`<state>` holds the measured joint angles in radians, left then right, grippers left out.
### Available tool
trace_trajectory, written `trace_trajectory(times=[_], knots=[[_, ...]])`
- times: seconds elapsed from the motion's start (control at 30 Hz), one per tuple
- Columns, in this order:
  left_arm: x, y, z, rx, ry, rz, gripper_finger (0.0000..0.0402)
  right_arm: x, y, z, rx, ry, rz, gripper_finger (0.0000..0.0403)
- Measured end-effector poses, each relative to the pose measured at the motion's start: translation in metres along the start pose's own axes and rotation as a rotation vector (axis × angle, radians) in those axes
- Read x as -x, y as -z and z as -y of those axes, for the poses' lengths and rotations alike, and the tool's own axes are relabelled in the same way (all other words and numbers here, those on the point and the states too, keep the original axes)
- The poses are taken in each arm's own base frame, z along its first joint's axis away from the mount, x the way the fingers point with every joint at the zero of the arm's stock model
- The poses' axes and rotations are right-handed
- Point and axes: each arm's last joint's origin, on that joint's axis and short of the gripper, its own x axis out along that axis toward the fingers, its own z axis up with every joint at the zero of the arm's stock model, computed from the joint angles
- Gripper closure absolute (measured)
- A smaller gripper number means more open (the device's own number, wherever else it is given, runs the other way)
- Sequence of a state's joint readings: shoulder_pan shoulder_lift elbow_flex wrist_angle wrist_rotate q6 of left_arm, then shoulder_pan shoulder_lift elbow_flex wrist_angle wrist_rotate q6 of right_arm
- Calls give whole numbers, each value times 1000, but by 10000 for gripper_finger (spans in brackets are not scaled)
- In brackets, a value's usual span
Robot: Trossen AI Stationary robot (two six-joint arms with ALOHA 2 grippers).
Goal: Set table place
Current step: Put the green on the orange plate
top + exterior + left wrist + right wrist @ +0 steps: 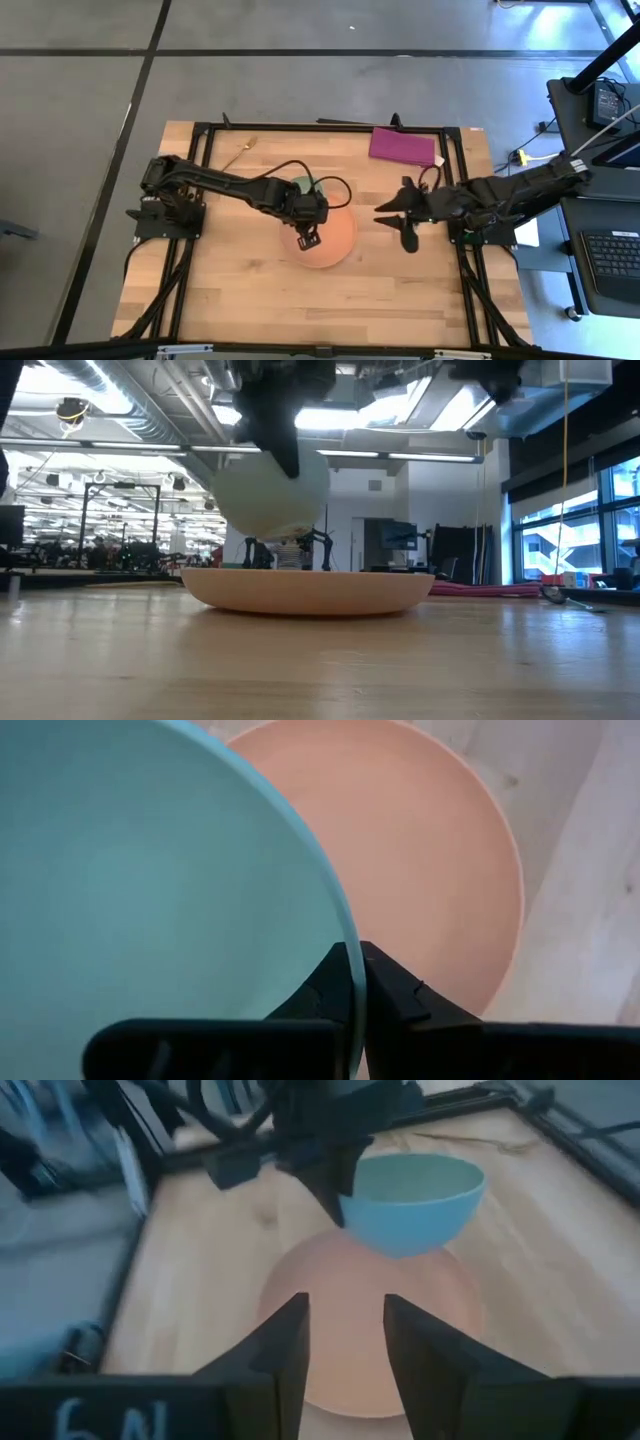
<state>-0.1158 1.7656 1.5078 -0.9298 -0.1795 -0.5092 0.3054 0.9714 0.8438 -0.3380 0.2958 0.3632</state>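
Note:
My left gripper (306, 208) is shut on the pale green bowl (415, 1200), holding it above the round orange plate (335, 240) at the table's middle. In the low view the bowl (268, 495) hangs clear over the plate (310, 590). My right gripper (345, 1340) is open and empty, just right of the plate (370, 1330) and pointing toward it. The gold fork (240, 152) lies flat at the far left of the table. I cannot make out the spoon. My left gripper pinches the bowl's rim (352, 960), one finger inside the bowl and one outside. The fingers come from above, pointing down, on the rim's near side (345, 1192). The bowl hangs beside the fingers, open side up, lifted clear of the plate.
A flat magenta rectangle (405, 146) lies at the far right of the table. A slim utensil-like thing (570, 597) shows low at the right of the low view. Bare wood lies along the table's near side (300, 310).

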Motion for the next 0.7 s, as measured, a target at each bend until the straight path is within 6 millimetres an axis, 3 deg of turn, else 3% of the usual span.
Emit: trace_trajectory(times=[0.23, 0.7], knots=[[-28, -7, 10, -14, 88, -13, 397, 9, 52, 24, -68, -5, 123, 272], [-66, -1, 19, -36, 69, -97, 395, -1, 107, 45, -241, 99, 51, 272]])
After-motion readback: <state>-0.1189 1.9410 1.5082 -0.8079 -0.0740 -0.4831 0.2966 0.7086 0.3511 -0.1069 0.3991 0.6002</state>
